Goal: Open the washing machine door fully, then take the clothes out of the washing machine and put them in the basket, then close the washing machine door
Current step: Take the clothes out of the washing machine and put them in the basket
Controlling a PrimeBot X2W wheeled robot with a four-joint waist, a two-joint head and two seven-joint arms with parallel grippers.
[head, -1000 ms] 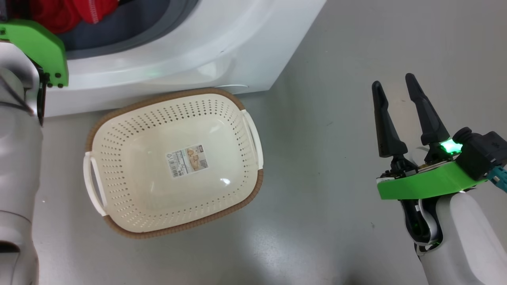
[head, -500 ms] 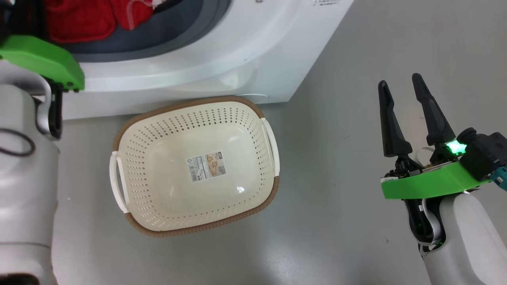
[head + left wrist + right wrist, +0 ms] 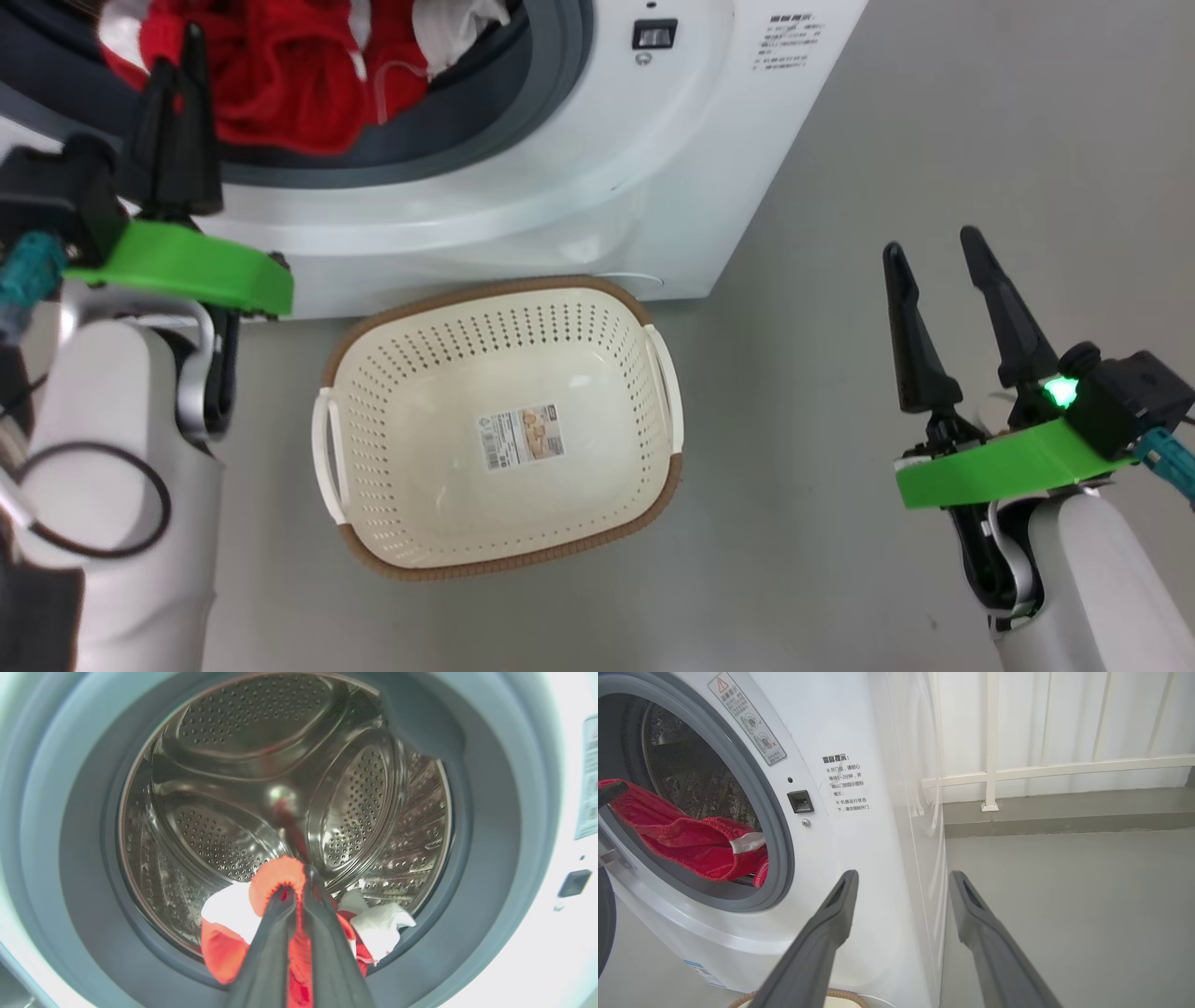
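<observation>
While the left gripper's (image 3: 295,884) fingers pinch the clothes (image 3: 219,952) at the washing machine's (image 3: 523,187) mouth, the right gripper's (image 3: 931,240) fingers stand apart over the floor (image 3: 822,467); the basket (image 3: 504,567) sits just below the machine. The right wrist view adds a white railing (image 3: 990,742).

Open-topped basket (image 3: 485,286) unobstructed; clothes (image 3: 280,89) crowd drum (image 3: 261,732) mouth.

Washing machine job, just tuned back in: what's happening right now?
The left gripper is shut on the red clothes at the open mouth of the washing machine, fabric draped over the grey gasket. The basket sits on the floor before the machine, no clothes in it yet. The right gripper hangs open to the side, holding nothing.
</observation>
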